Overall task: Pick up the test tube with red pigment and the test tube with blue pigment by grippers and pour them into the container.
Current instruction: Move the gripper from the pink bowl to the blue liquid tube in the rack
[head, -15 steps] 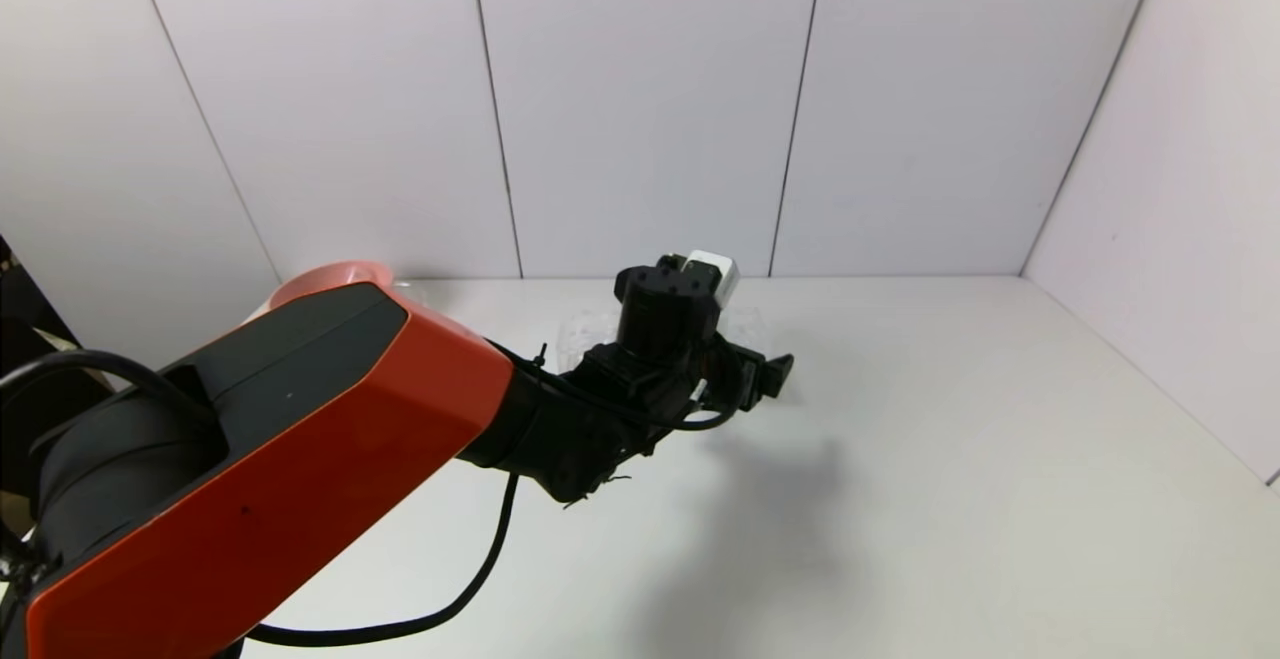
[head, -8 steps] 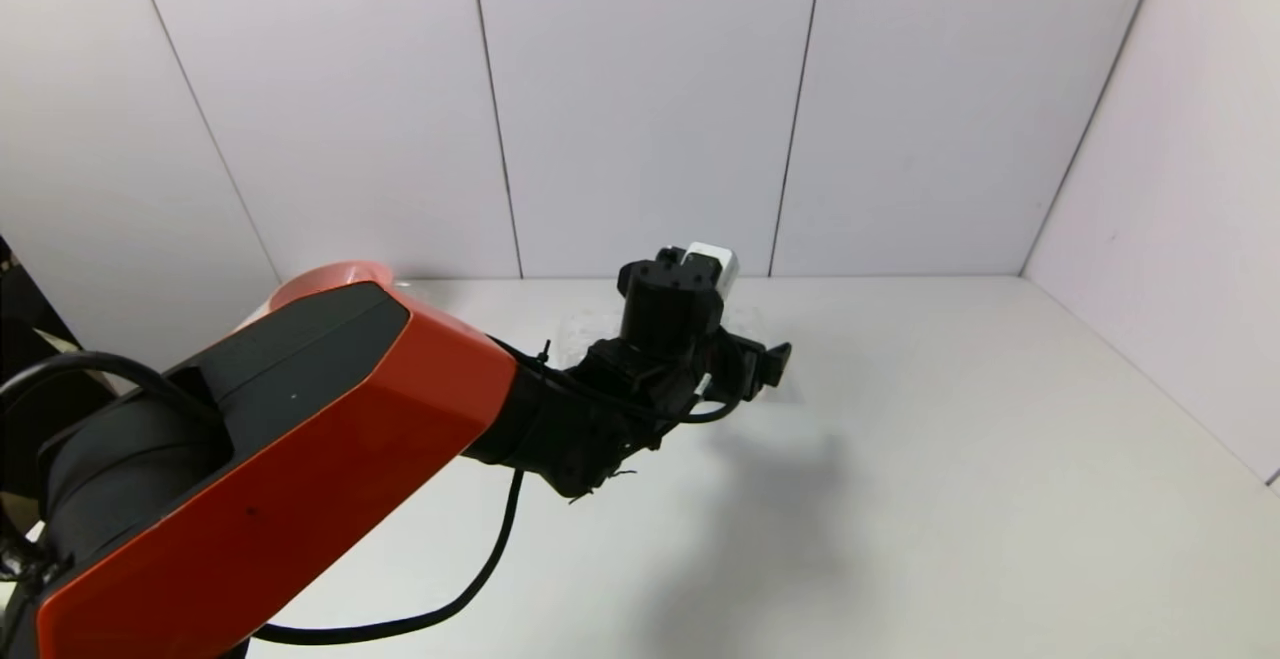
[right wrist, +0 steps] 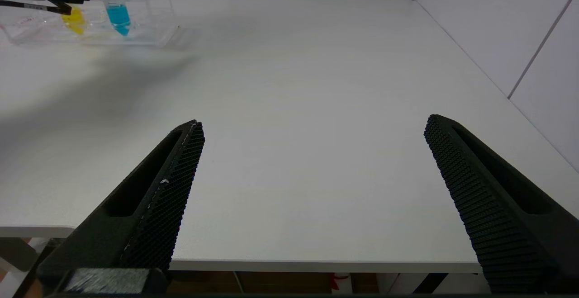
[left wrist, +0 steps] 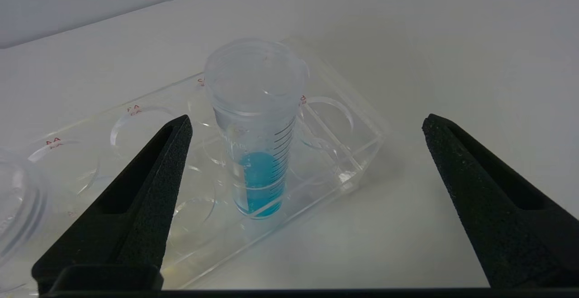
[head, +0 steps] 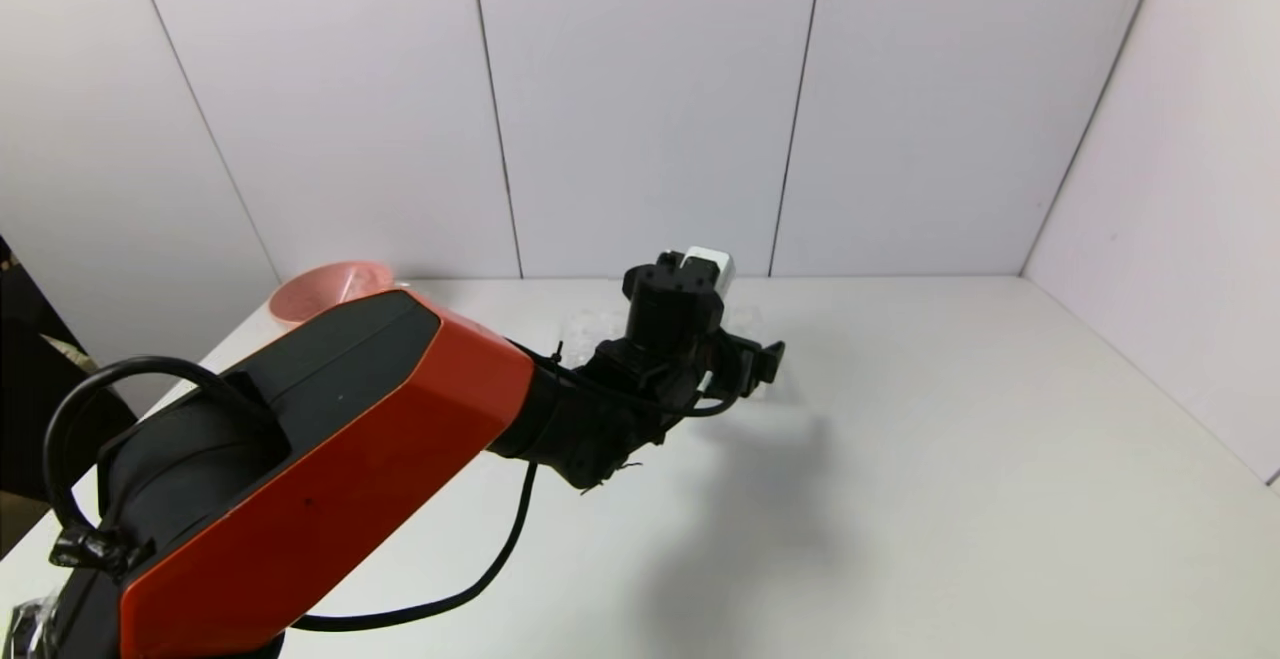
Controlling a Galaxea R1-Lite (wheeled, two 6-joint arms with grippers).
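The test tube with blue pigment (left wrist: 258,144) sits upright in the clear tube rack (left wrist: 344,153) mid-frame in the left wrist view, so nothing's grabbed or poured yet. The left gripper (left wrist: 307,162) hangs in front of it, fingers spread wide and empty. The right gripper (right wrist: 312,176) idles gaping at the table's near edge; I can't see the red tube, but the red container is at the table's back left.

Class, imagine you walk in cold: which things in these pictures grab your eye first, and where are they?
The big orange-and-black left arm fills the head view's near left, its open left gripper poised over the test tube with blue pigment, upright in the clear rack. The open right gripper hovers at the table's near edge.
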